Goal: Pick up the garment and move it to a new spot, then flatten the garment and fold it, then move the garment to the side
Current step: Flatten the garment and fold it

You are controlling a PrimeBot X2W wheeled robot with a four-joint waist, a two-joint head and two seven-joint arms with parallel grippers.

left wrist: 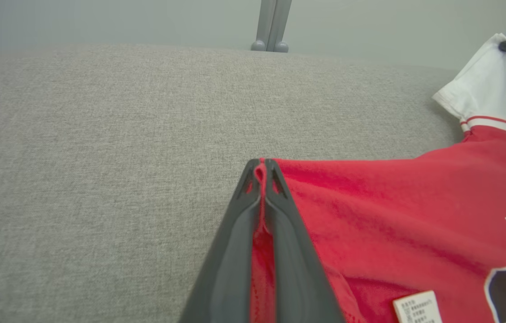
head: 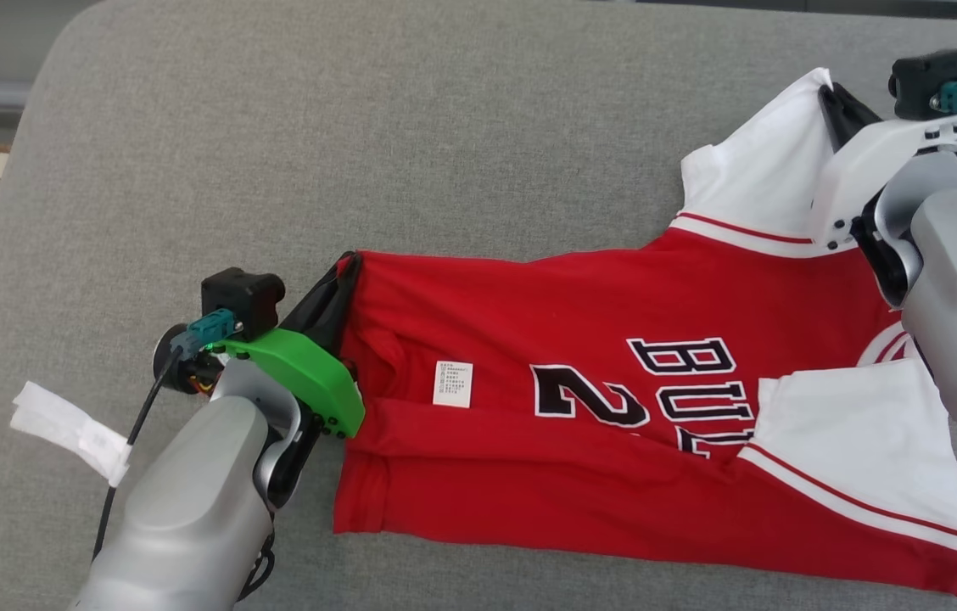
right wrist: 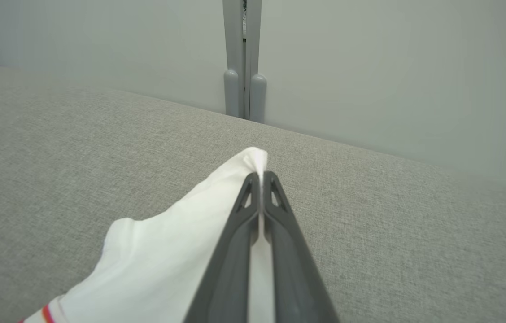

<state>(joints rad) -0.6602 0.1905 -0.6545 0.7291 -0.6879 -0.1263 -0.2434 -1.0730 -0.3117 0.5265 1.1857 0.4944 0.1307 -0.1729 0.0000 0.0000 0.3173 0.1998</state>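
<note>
Left gripper (head: 348,263): nearest the head camera above its pale forearm; its fingers (left wrist: 239,233) are clamped on the far corner of the red hem, with red cloth showing between them.
Right gripper (head: 828,87): fingers (right wrist: 289,251) pressed together on the tip of the far white sleeve (head: 750,174), a little peak of cloth poking out past them.
Garment (head: 614,314): a red jersey with white sleeves, lying sideways on the grey bench (head: 360,127), hem to the robot's left, sleeves to its right; its far edge runs between the two grips.
Near sleeve (head: 852,441): lies folded in over the lettering.
Care label (head: 453,383): faces up near the hem.
Handling: likely light, soft and limp. It should sag wherever it is unsupported and drag on the bench fabric rather than slide.
Where to hold: stitched edges such as hem corners and sleeve ends look the firmest.
Risk: the sleeve pinch looks shallow and may slip under tension.
Paper strip (head: 71,428): white, beside the left forearm, apart from the garment.
</note>
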